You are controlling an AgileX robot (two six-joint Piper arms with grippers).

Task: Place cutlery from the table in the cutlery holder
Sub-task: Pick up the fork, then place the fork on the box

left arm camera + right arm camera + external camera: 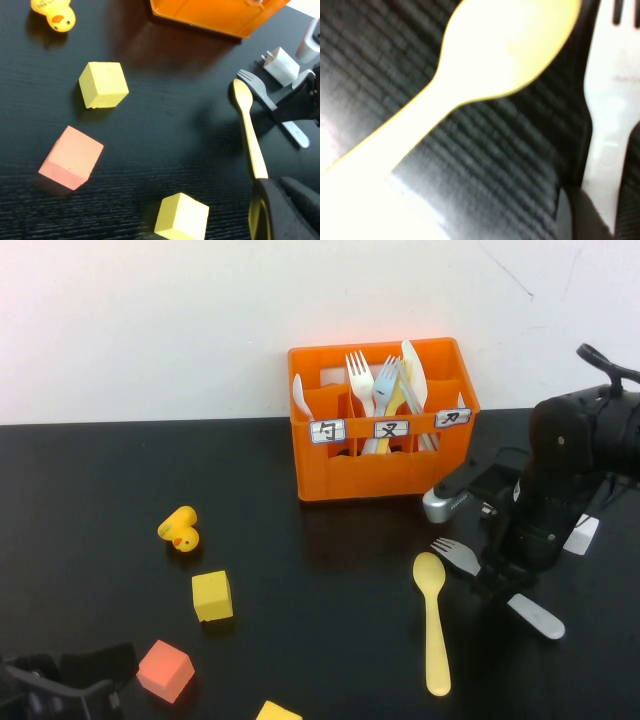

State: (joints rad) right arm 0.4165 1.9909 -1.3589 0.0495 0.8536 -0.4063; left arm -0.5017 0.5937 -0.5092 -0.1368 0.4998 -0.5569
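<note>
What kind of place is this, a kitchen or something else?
Probably a robot test bench, not a kitchen: a bare black table against a plain wall, toy cubes and a rubber duck beside an orange cutlery holder, with the right gripper down at the grey fork.

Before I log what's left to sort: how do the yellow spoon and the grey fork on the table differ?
The yellow spoon lies free; the right gripper is closing around the grey fork. The spoon lies nearer the robot. Both rest flat on the table, outside the cutlery holder.
</note>
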